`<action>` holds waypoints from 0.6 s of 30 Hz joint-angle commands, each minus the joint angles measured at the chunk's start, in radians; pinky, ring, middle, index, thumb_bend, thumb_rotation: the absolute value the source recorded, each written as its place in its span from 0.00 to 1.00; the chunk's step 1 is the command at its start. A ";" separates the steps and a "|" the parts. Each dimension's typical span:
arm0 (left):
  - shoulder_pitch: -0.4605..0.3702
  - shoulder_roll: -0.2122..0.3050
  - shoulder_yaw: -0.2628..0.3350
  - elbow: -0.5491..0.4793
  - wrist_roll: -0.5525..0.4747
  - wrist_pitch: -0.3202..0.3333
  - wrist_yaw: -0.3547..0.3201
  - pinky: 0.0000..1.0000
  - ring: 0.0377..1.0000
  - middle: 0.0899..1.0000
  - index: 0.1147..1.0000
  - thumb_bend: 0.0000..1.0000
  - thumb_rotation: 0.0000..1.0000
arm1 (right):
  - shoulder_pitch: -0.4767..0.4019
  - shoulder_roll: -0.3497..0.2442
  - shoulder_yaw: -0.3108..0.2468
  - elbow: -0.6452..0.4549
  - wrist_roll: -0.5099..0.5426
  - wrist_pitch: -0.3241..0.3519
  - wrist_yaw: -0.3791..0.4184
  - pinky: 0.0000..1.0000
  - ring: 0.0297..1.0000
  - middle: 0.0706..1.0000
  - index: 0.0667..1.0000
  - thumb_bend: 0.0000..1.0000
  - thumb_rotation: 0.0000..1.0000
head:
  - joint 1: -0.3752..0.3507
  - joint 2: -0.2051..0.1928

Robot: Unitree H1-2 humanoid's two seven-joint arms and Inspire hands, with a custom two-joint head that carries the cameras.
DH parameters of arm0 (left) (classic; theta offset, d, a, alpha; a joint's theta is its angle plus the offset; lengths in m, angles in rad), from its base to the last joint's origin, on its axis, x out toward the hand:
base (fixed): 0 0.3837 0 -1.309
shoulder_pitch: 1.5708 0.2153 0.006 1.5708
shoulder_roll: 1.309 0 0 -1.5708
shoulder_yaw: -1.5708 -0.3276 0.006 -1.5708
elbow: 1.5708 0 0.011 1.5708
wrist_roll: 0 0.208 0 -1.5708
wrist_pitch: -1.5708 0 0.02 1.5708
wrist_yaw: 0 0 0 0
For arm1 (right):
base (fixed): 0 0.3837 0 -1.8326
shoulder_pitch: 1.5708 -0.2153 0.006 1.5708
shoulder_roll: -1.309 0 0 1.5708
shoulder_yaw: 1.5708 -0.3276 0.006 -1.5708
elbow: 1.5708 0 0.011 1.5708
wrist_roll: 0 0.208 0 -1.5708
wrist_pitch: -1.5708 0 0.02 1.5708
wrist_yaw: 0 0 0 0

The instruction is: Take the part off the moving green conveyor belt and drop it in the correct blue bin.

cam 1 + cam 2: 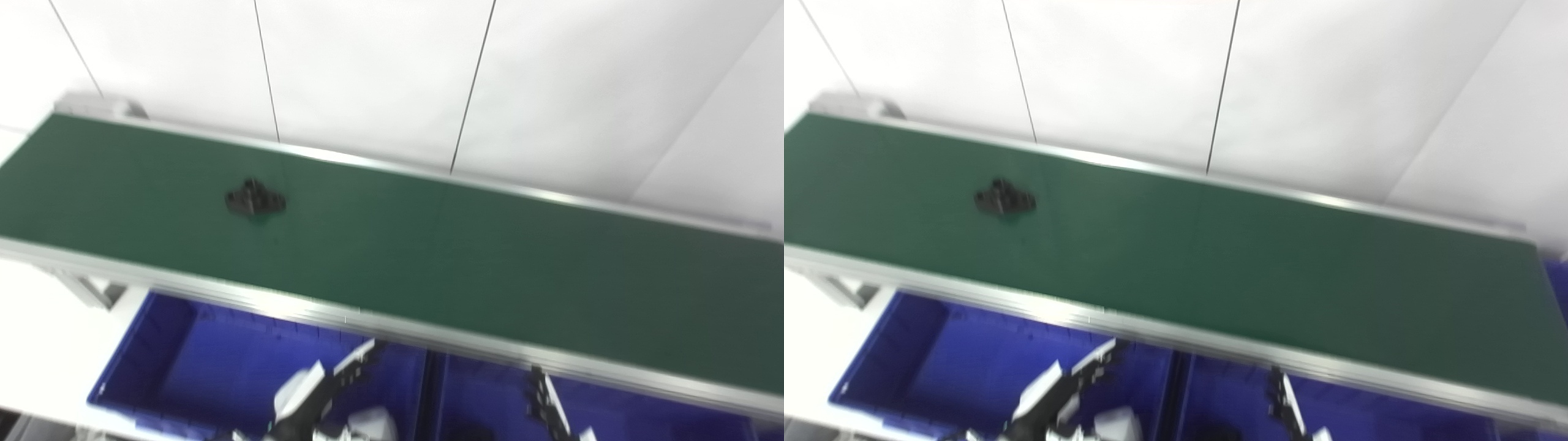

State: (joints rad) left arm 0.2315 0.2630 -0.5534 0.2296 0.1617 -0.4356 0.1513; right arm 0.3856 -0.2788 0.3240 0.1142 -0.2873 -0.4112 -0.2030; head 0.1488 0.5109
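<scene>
A small black part [254, 199] lies on the green conveyor belt [429, 257], left of its middle; it also shows in the right eye view [1003, 200]. My left hand [324, 389] is low at the bottom edge, over the left blue bin [184, 361], fingers apart and empty. My right hand [548, 404] is at the bottom edge over the right blue bin [484, 392]; only its fingers show, stretched out and holding nothing. Both hands are well below and in front of the belt, far from the part.
The belt has aluminium side rails [380, 324] and runs aslant from upper left to lower right. A white panelled wall [380, 73] stands behind it. A dark thing [1213, 432] lies in the right bin. The picture is blurred.
</scene>
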 commanded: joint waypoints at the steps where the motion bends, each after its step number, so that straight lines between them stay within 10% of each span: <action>1: -0.011 0.009 -0.009 -0.009 -0.001 -0.034 0.025 0.81 0.90 0.95 0.96 0.95 0.50 | -0.008 -0.013 0.007 -0.010 -0.004 -0.059 -0.028 0.82 0.90 0.94 0.99 0.90 0.66 | 0.001 -0.004; 18: -0.042 0.026 -0.063 0.031 0.006 -0.034 0.083 0.79 0.89 0.94 0.95 0.95 0.51 | -0.032 -0.036 0.060 0.016 -0.003 -0.059 -0.116 0.77 0.86 0.91 0.96 0.89 0.63 | -0.007 -0.053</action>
State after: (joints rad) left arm 0.2066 0.2834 -0.6128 0.2703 0.1620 -0.4356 0.2102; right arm 0.3598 -0.2989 0.3795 0.1461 -0.2932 -0.4113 -0.2845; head 0.1411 0.4571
